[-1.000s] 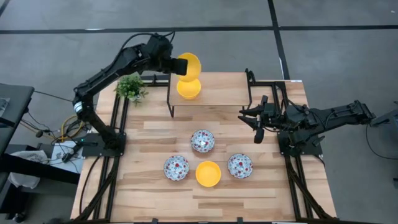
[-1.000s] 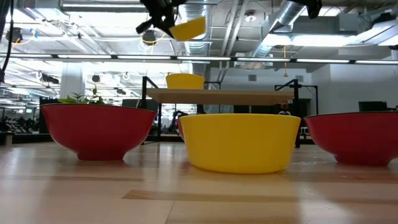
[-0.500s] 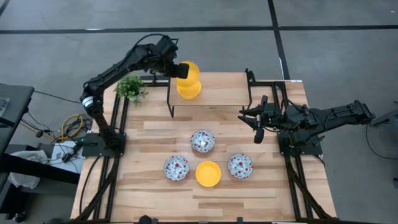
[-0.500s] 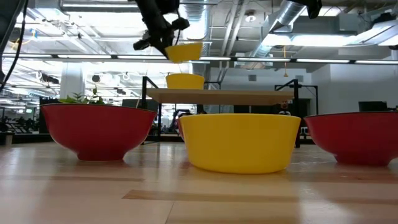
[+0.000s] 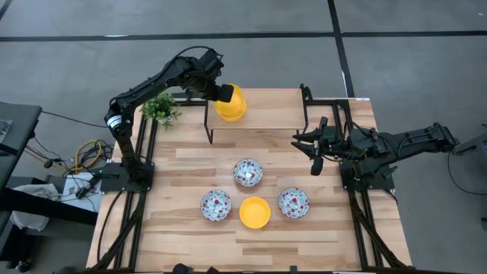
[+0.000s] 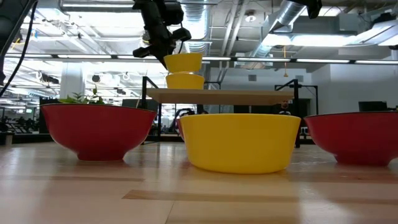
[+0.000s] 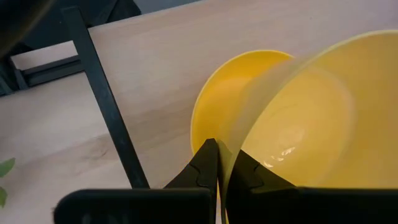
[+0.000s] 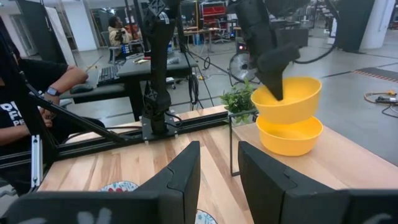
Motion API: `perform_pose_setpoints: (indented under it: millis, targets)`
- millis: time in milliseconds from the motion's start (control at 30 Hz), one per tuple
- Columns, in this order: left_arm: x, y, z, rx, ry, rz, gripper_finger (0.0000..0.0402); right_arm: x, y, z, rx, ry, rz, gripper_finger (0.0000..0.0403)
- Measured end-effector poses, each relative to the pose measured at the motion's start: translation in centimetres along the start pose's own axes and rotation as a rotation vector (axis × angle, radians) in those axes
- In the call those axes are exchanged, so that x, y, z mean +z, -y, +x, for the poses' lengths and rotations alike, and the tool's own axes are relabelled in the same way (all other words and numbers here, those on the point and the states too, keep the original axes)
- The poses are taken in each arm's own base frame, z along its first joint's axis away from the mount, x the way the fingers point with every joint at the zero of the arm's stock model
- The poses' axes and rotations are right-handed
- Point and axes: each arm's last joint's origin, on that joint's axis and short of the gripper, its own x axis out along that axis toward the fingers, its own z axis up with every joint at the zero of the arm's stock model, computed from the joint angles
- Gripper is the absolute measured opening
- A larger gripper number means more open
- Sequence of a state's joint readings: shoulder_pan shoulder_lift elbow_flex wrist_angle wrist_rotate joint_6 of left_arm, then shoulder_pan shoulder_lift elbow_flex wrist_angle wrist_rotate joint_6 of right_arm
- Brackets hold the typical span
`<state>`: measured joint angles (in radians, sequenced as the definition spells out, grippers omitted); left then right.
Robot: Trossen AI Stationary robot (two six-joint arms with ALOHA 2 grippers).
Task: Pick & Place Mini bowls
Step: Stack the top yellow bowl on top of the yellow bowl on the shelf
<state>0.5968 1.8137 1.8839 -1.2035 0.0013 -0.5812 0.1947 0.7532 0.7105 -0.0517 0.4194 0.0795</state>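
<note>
Stacking is what the next move hangs on: the held yellow bowl [image 5: 233, 99] sits right over the 2nd yellow bowl [image 6: 185, 81] already on the raised shelf [image 5: 274, 114], near that shelf's left end at the back of the table [image 5: 190, 228]. Left gripper [image 7: 224, 163] is clenched on the held bowl's rim, 1 finger inside the wall and 1 outside, approaching from the shelf's left side. In the low view the held bowl looks upright and roughly level, its base dipping into the mouth of the lower bowl; can't tell if the 2 are touching yet or a sliver apart. In the left wrist view the lower bowl's rim peeks out past the held one toward the shelf's left edge, so the 2 seem not quite centred, but close. My read: what's left is straight down, w/ maybe a small nudge so the rims line up, then let go. Risk, as I judge it: the finger outside the wall could catch the lower bowl's rim on release and drag it. Right gripper [image 5: 316, 156] waits by the right edge of the table, close to the shelf's right end, fingers parted w/ nothing between them. Left arm is clearly the nearer one for this stack. The other 4 bowls are toward the front middle of the table: 3 patterned bowls [image 5: 248, 172] and 1 more yellow bowl [image 5: 255, 212], all well clear of both grippers.
</note>
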Motion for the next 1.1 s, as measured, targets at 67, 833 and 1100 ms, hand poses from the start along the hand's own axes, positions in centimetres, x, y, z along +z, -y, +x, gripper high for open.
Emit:
perform_pose_setpoints:
  millis: [67, 833, 1100]
  targets:
    - [0.0, 0.0, 0.0, 0.000, -0.001, 0.000, 0.0004, 0.0, 0.0, 0.0, 0.000, 0.000, 0.000, 0.0098]
    - [0.2, 0.2, 0.9, 0.016, 0.004, -0.017, 0.0004, 0.0, 0.0, 0.0, 0.000, 0.000, 0.003, 0.0098]
    - [0.4, 0.3, 1.9, 0.025, -0.017, -0.016, 0.0004, 0.0, 0.0, 0.0, 0.000, 0.000, 0.112, 0.0098]
